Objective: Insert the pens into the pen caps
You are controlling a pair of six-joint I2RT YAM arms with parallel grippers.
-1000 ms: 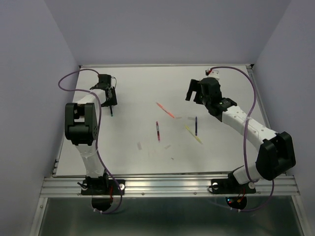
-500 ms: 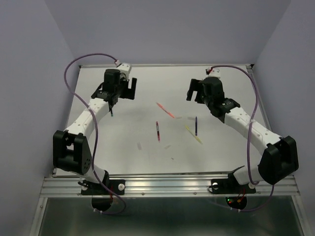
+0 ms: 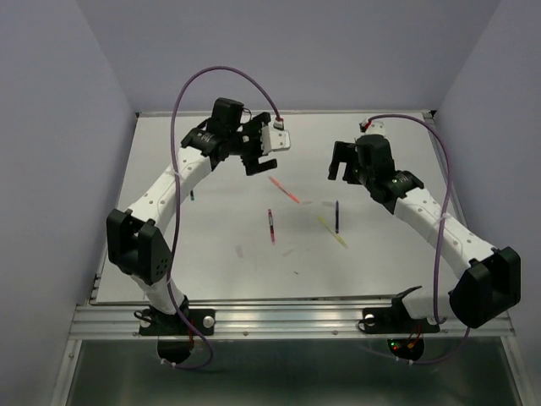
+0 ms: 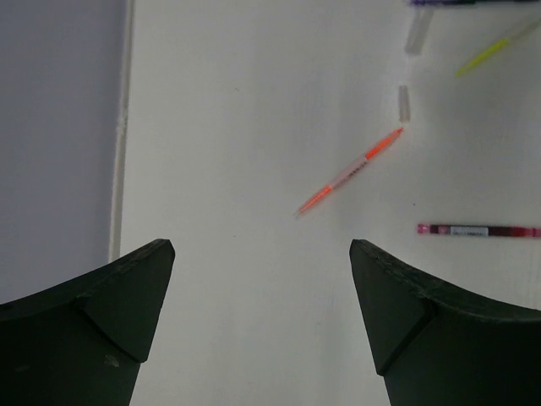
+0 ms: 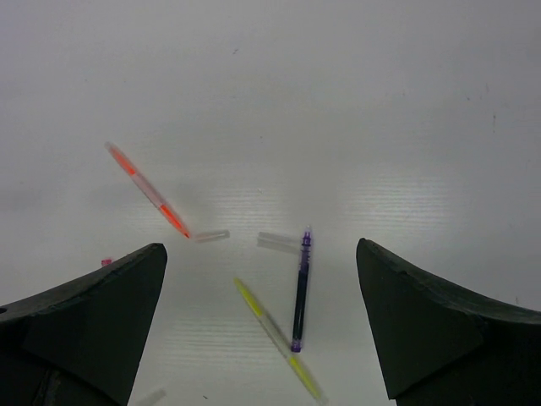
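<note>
Soft, even overhead light with no glare.
From above, the table point(image 3: 220, 271) is uniformly bright, with hardly any shadow under the arms point(image 3: 169, 190); the strip point(image 3: 270, 372) at 6 o'clock falls dim. In both wrist views the table greys toward the corners. The left gripper's point(image 4: 262, 247) fingers point(image 4: 84, 330) and the right gripper's point(image 5: 262, 247) fingers point(image 5: 439, 330), at 7 and 5 o'clock, are near-black, soft-edged shapes. The orange-pink pen point(image 4: 351, 169) is fairly crisp; fine horizontal banding crosses the right wrist view.
</note>
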